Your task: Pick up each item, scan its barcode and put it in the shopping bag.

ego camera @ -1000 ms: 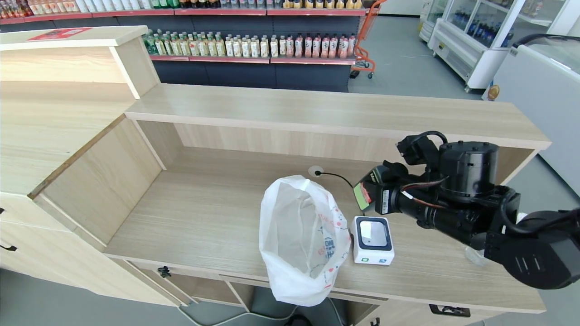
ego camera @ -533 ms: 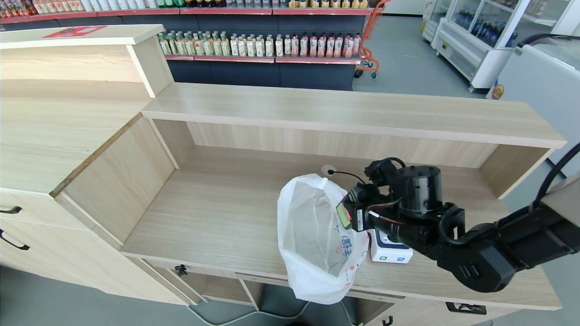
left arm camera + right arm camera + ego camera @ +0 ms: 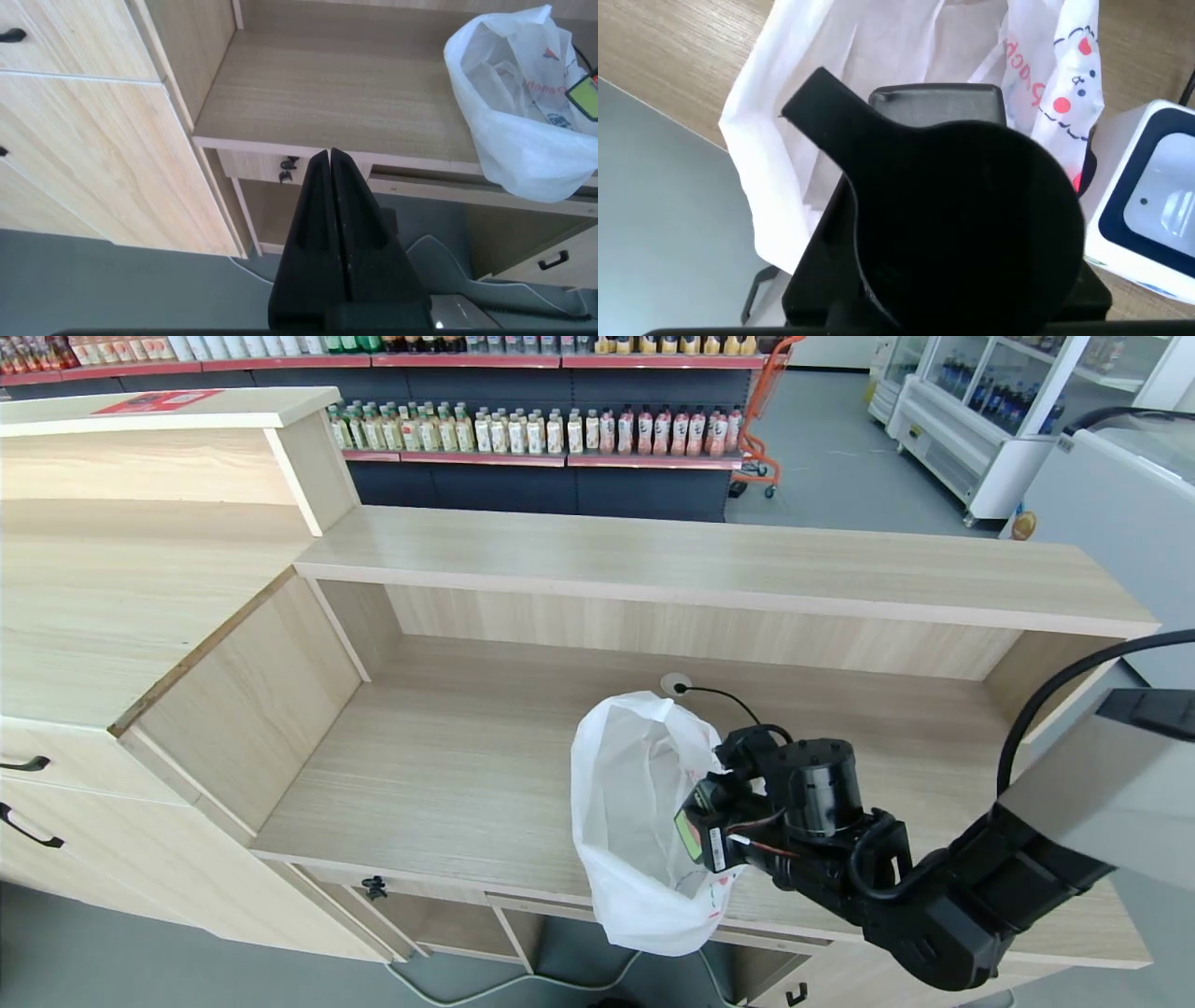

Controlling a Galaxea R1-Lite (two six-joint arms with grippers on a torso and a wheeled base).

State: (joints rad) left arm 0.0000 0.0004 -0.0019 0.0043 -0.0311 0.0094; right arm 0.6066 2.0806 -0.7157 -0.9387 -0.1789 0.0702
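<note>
At rim of white shopping bag [image 3: 624,803], dark item [image 3: 691,833], green face

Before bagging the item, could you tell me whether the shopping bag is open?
Open: the shopping bag stands with its rim spread wide, inside visible.

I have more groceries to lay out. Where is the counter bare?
Bare: the lower counter between the left side wall and the shopping bag, and the upper ledge. Crowded: right of the bag, where the right gripper holds a green item beside the scanner.
</note>
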